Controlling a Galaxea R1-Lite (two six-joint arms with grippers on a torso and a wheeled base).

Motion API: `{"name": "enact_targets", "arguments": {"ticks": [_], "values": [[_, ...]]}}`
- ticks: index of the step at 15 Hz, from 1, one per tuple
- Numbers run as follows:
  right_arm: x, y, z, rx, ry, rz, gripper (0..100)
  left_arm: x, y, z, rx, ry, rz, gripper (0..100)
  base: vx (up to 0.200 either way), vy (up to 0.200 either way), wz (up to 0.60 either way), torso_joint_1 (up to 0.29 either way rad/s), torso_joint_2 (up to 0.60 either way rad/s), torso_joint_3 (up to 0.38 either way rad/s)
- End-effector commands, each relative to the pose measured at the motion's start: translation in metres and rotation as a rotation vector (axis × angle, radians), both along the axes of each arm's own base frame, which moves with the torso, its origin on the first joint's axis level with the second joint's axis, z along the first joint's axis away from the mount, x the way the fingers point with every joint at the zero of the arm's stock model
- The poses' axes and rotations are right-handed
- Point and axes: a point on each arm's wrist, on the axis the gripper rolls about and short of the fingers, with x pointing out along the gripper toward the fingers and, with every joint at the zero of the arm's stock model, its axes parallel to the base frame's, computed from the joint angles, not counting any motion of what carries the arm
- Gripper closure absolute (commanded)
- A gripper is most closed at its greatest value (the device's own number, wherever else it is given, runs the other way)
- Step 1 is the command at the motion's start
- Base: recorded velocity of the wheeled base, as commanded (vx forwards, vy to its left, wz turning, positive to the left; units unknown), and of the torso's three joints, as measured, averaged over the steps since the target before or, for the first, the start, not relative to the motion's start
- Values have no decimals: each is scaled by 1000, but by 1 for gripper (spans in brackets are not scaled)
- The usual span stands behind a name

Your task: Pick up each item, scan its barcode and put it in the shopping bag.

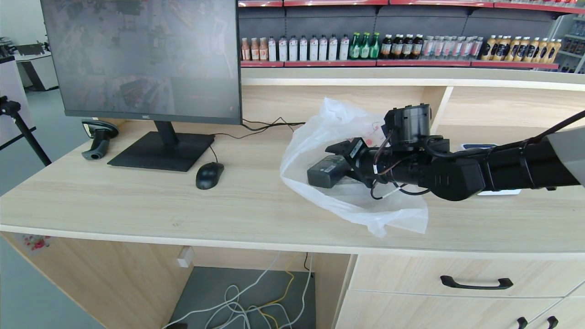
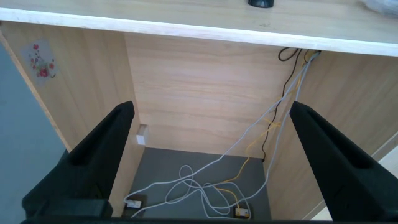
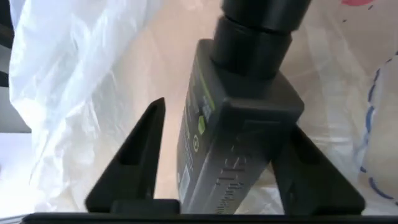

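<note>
Our right gripper [image 1: 340, 162] pinches a dark box [image 1: 325, 171] inside the shopping bag [image 1: 311, 137] on the desk [image 1: 137, 205]; our left gripper [image 2: 211, 112] hangs spread below the desk.

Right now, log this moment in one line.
right tool: at dark item, in bag mouth | left tool: open, empty, facing space under desk | scanner: beside monitor

The monitor [image 1: 141, 59] stood on the counter [image 1: 137, 201]. The scanner [image 1: 97, 139] sat just left of its base, and the mouse [image 1: 210, 175] lay before it to the right. The shopping bag [image 1: 333, 114] lay well to its right, with the box [image 1: 325, 171] inside the bag's mouth. Shelved bottles [image 1: 365, 45] stood behind to the right.
</note>
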Motion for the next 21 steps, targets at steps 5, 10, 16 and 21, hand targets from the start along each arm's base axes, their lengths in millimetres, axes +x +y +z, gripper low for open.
{"name": "enact_targets", "arguments": {"ticks": [5, 10, 16, 21], "values": [[8, -6, -5, -66, -67, -49, 0, 0, 0, 0, 0, -1, 0, 0, 0, 0, 0, 0, 0, 0], [10, -30, 17, -176, -362, -69, 0, 0, 0, 0, 0, -1, 0, 0, 0, 0, 0, 0, 0, 0], [-18, -59, 29, -407, -967, -263, 0, 0, 0, 0, 2, 1, 0, 0, 0, 0, 0, 0, 0, 0], [-86, -45, 30, -471, -1118, -217, 0, 0, 0, 0, 0, -1, 0, 0, 0, 0, 0, 0, 0, 0]]}}
